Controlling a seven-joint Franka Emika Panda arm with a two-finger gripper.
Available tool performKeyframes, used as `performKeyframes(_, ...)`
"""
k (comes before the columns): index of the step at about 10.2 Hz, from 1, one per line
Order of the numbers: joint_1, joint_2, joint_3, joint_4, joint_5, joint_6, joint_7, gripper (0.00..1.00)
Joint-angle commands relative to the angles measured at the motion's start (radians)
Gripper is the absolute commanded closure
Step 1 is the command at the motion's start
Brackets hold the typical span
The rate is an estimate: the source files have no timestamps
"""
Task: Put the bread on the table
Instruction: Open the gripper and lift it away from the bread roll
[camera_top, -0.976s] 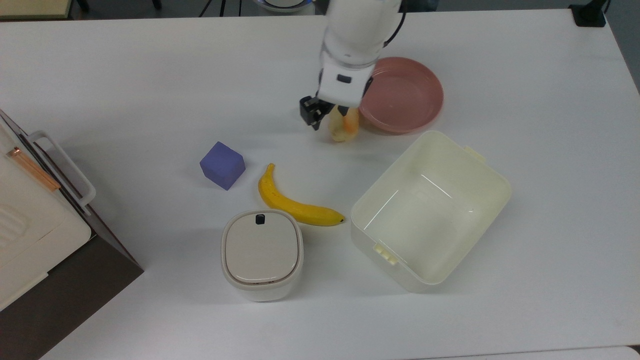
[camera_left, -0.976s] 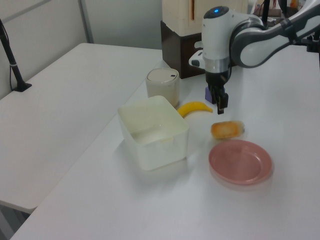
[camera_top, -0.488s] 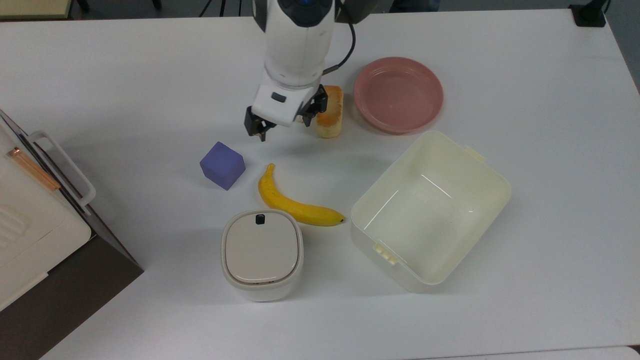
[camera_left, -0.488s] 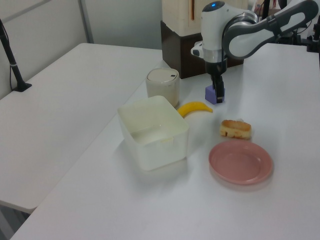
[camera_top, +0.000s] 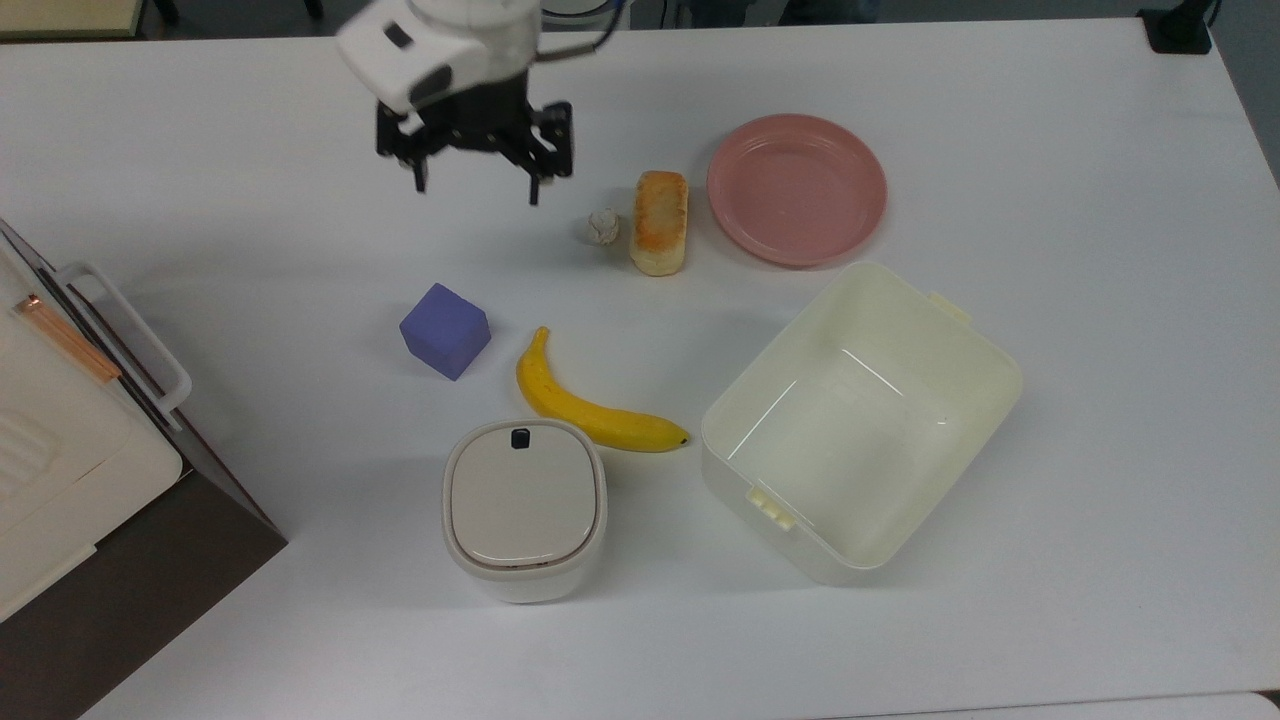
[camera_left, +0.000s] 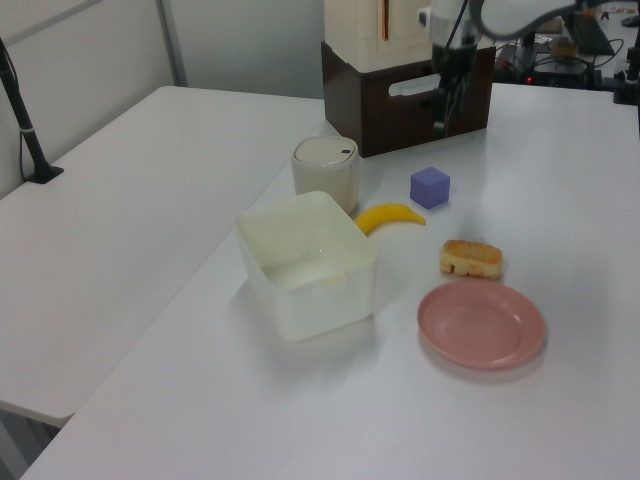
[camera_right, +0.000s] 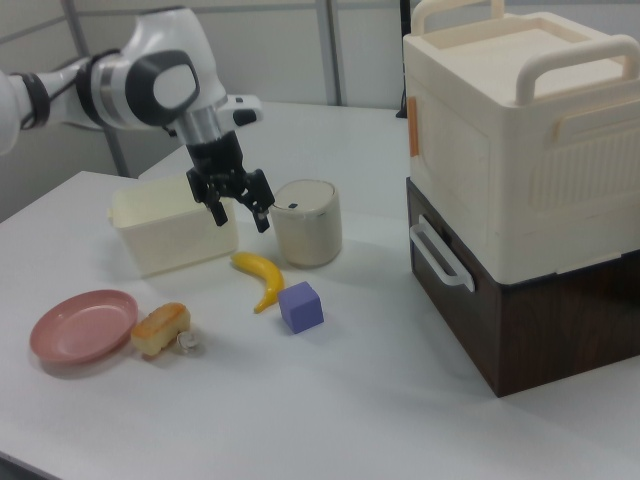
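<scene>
the bread (camera_top: 659, 221) lies on the table (camera_top: 1050, 300) beside the pink plate (camera_top: 797, 188); it looks soft and light, so you'd pinch its long sides gently. gripper (camera_top: 476, 183) spread wide, empty.

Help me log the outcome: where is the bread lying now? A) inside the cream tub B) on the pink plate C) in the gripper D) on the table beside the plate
D: the bread lies on the table just off the pink plate, with the open gripper away from it.

Access to the bread (camera_top: 659, 221) is flanked by the pink plate (camera_top: 797, 188) and a small white ball (camera_top: 603, 226); overhead access is unobstructed.
</scene>
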Motion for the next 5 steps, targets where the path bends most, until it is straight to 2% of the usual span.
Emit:
performKeyframes(1, -0.019, -0.01, 0.001, 0.089, 0.021, -0.158, 0.032, 0.0)
performKeyframes(5, -0.03, -0.015, 0.001, 0.117, 0.05, -0.194, 0.031, 0.0)
